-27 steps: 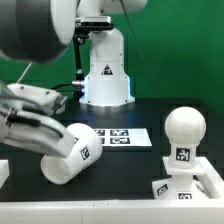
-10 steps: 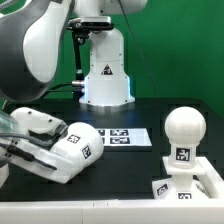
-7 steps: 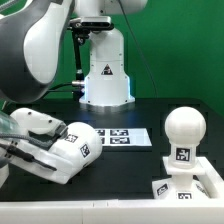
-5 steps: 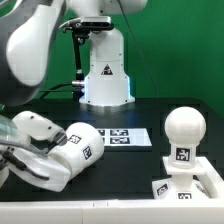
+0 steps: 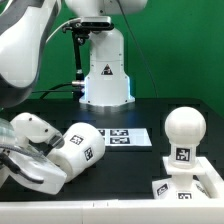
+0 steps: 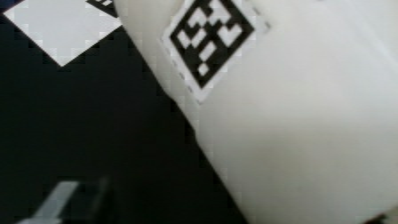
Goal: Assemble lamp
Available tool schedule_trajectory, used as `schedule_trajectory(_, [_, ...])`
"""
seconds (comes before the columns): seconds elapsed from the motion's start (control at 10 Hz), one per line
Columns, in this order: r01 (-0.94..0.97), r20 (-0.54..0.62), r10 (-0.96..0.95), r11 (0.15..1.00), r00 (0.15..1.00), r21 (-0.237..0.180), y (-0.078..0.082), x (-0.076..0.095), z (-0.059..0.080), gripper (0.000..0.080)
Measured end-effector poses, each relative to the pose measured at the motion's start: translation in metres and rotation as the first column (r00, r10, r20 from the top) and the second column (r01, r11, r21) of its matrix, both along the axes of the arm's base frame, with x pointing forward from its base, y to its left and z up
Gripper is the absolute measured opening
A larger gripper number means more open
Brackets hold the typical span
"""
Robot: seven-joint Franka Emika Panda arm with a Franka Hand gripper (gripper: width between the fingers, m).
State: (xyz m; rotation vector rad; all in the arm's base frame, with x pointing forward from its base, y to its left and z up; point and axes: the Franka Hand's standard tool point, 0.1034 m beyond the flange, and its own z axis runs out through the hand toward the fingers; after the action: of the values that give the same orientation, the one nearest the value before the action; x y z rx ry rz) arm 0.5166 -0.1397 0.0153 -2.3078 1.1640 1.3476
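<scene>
**Shade on its side, arm close over it**

The tapered hollow matte white plastic shade (image 5: 76,150) lies tipped on the black table (image 5: 130,170) at the exterior view's left, a square tag facing out. The white gripper (image 5: 30,160) crowds against it; whether its jaws pinch the shade I cannot tell. Just behind lies the flat marker board (image 5: 125,137). At the right, well apart, the round white bulb (image 5: 184,135) stands upright on the flat square base (image 5: 190,187).

— Where's the arm?
— Low at the exterior view's left, wrist nearly down at the table, gripper (image 5: 45,165) tilted sideways.
— Jaws?
— Can't tell — only one finger (image 6: 54,203) shows, blurred, in the wrist view.
</scene>
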Motion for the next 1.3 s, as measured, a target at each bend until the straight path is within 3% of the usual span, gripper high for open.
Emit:
schedule_trajectory(0.1, [0.000, 0.000, 0.000, 1.000, 1.000, 0.000, 0.000, 0.000, 0.000, 0.0468])
schedule_trajectory(0.2, [0.000, 0.000, 0.000, 1.000, 1.000, 0.000, 0.000, 0.000, 0.000, 0.0272])
schedule_trajectory(0.3, [0.000, 0.000, 0.000, 1.000, 1.000, 0.000, 0.000, 0.000, 0.000, 0.0137])
schedule_trajectory(0.4, [-0.001, -0.006, 0.001, 1.000, 1.000, 0.014, 0.002, 0.000, 0.004, 0.0137])
schedule_trajectory(0.5, [-0.003, -0.006, 0.003, 1.000, 1.000, 0.015, 0.002, 0.000, 0.006, 0.0052])
schedule_trajectory(0.7, [-0.003, 0.001, 0.003, 1.000, 1.000, 0.000, 0.008, 0.007, 0.014, 0.0052])
schedule_trajectory(0.8, [-0.019, 0.032, 0.019, 1.000, 0.999, -0.005, 0.019, 0.017, 0.034, 0.0052])
schedule_trajectory(1.0, [-0.051, 0.088, 0.051, 0.999, 0.995, -0.008, 0.043, 0.033, 0.088, 0.0050])
schedule_trajectory(1.1, [-0.090, 0.151, 0.098, 0.994, 0.984, -0.054, 0.046, 0.042, 0.108, 0.0050])
schedule_trajectory(1.2, [-0.133, 0.213, 0.157, 0.983, 0.964, -0.123, 0.050, 0.049, 0.121, 0.0050])
schedule_trajectory(1.3, [-0.120, 0.277, 0.166, 0.977, 0.946, -0.176, 0.052, 0.055, 0.115, 0.0050])
